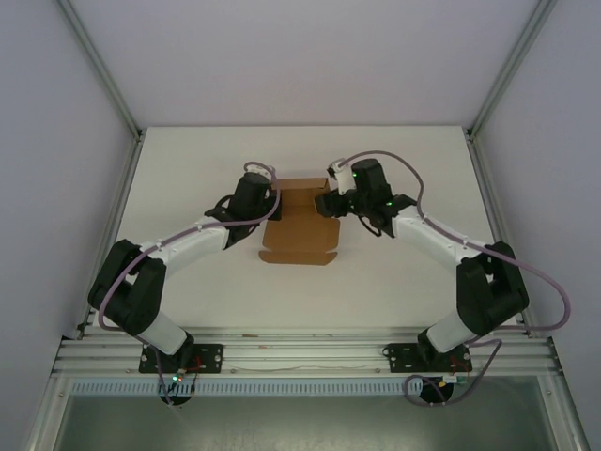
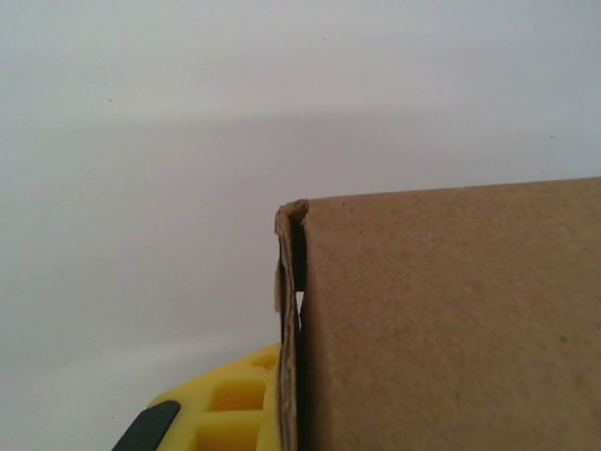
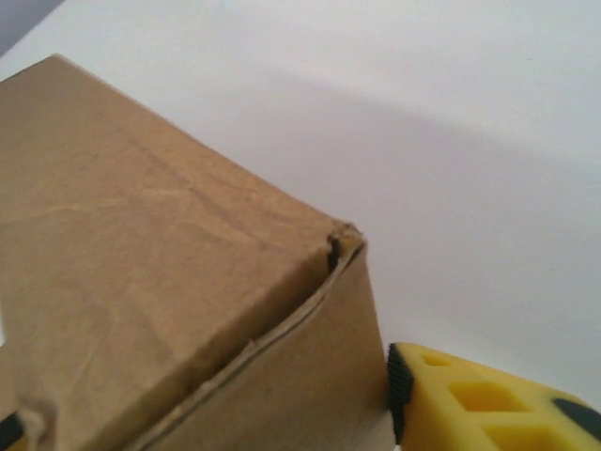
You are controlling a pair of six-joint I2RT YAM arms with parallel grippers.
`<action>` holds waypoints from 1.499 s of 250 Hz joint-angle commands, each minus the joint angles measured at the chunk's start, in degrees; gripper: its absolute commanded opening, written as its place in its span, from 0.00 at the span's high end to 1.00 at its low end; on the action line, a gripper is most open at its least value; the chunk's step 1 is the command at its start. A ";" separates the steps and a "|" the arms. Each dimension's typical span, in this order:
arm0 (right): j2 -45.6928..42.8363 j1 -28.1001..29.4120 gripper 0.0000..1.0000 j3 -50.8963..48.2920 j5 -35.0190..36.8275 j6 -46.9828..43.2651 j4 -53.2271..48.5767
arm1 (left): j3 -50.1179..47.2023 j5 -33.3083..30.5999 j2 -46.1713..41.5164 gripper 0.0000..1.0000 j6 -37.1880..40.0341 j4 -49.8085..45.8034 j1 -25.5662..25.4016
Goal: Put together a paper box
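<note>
A: While checking the overhead, found paper box [image 1: 302, 211] in middle of table [image 1: 188, 188], between both wrists. Judged mid-assembly: saw walls standing at far end and near flap [image 1: 299, 246] lying flat toward the bases.

B: Checked left gripper [image 1: 274, 207]?

A: Found it closed, sitting at far-left corner. Saw one yellow finger [image 2: 230, 409] against outer layer of the doubled wall and lost its mate behind cardboard. Read it as pinched on that wall, though not proven.

B: And right gripper [image 1: 329, 202]?

A: Found it at far-right corner, fingers apart with box corner between them. Saw yellow finger [image 3: 488, 404] just beside right wall. Couldn't tell whether clamped or merely straddling.

B: Worked out the step in hand?

A: Judged it as side-wall locking: squaring both far corners and seating the folded-over layers. Noticed a small seam gap at each corner.

B: Next?

A: Probably needed to press both walls inward and down evenly, keeping corners square. Then to fold near flap up and over and tuck it. Called for holding one side while working the other, or else risked popping walls open.
</note>
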 commanded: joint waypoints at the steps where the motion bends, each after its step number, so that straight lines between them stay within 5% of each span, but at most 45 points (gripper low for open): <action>1: 1.97 1.16 0.58 3.55 13.75 3.90 0.61 | 1.77 -0.45 -0.26 1.00 -1.37 -0.94 -0.18; 53: 8.86 4.78 0.91 9.73 37.12 7.98 -6.66 | 6.05 -5.40 1.32 1.00 -6.71 -6.75 -0.53; 148: 19.65 4.89 0.95 18.53 61.99 10.25 -20.50 | 8.23 -9.51 2.02 1.00 -11.73 -13.37 -0.35; 182: 19.59 4.97 0.97 17.64 61.90 8.84 -18.61 | 8.94 -9.49 2.82 1.00 -11.74 -13.80 -0.33; 233: 14.05 5.16 0.90 7.81 46.47 5.36 2.48 | 7.97 -5.85 2.69 1.00 -10.81 -10.25 -0.36; 254: 13.69 6.29 0.90 6.27 47.81 0.32 8.37 | 8.15 -4.62 2.38 1.00 -10.81 -10.35 -0.36; 307: 19.46 8.54 0.89 13.46 62.52 -10.63 1.11 | 8.01 -5.15 2.35 1.00 -11.56 -11.44 -0.31; 355: 19.31 8.63 0.88 13.18 62.76 -12.90 -0.65 | 8.17 -5.24 2.43 1.00 -12.00 -12.00 -0.33; 375: 18.92 8.60 0.79 13.72 59.85 -10.08 -2.74 | 8.08 -4.64 2.42 1.00 -12.03 -11.11 -0.35</action>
